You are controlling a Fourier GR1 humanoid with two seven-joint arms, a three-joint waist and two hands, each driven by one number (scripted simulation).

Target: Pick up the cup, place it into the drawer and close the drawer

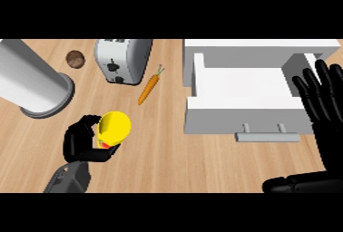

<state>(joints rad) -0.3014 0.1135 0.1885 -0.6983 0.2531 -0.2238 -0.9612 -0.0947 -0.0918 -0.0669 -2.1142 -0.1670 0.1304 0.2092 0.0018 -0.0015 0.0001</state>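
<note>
Toward the near left of the counter, the yellow cup (115, 127) was held in the left hand (84, 146), whose fingers were curled round its lower part. Its open mouth faced roughly upward. The open white drawer (237, 106) lay well apart to the right and a little farther off, with its front and handle (268, 135) facing near. The carry would therefore go rightward. A carrot (149, 89) and a toaster (124, 59) sat farther back, probably off that path. The right hand (323, 106) rested open, fingers straight, at the drawer's right side. It seemed the nearer one for pushing the drawer closed.
</note>
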